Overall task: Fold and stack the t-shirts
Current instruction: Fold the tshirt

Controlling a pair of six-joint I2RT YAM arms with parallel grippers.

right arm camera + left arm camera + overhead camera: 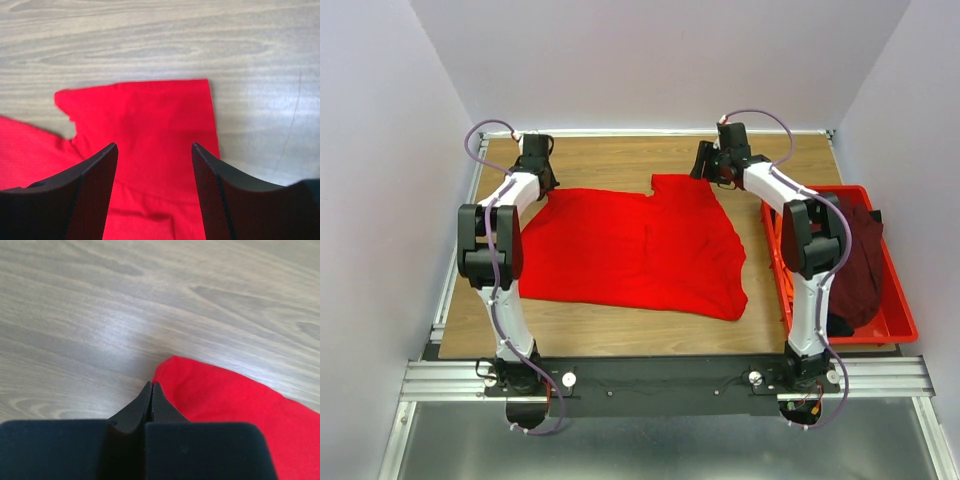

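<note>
T-shirts are two in view: a red t-shirt (635,250) lies folded in half and mostly flat on the table (600,160), and a dark maroon t-shirt (860,265) sits heaped in the red bin (900,320), off to the outer side of the right arm and well apart from both pincers. The left pincer (151,385) is closed, fingers pressed together. Its tips sit right at the far left edge of the red cloth, which runs away to their right. Whether any cloth is caught between them cannot be told from the wrist view. The right pincer (153,145) stands open above the shirt's far right corner, the cloth lying flat beneath and between its jaws, with bare wood beyond the tips; it holds nothing. By my reading the task is near its start: the red shirt is only folded in half lengthwise, no stack exists anywhere on the table, and the maroon one has not left the bin. Finishing the red shirt's folding, folding the maroon one and stacking them are all left to do.
</note>
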